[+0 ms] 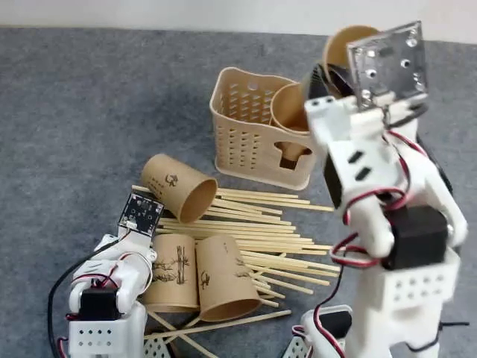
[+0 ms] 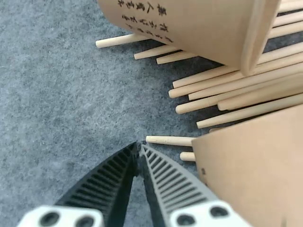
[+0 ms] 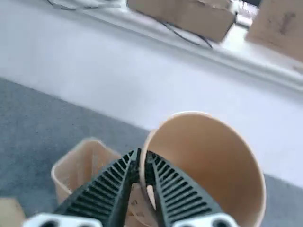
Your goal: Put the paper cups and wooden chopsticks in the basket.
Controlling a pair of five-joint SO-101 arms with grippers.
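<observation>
Tan paper cup (image 3: 208, 161) is hanging tilted, rim pinched in the right gripper (image 3: 142, 165), up over the beige perforated plastic basket (image 1: 246, 142). Drop-off step, I'd say; next it's needing centring over the opening, then release. Left gripper (image 2: 139, 147) is sitting closed, empty, beside the pale wooden chopsticks (image 1: 253, 231).

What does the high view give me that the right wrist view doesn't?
The high view adds three paper cups lying on their sides on the chopstick pile, with the left arm low beside them. The right wrist view adds the right fingers shut on the rim of the held cup, and cardboard boxes in the room behind. Both share the basket and the held cup, lifted clear of the table.
</observation>
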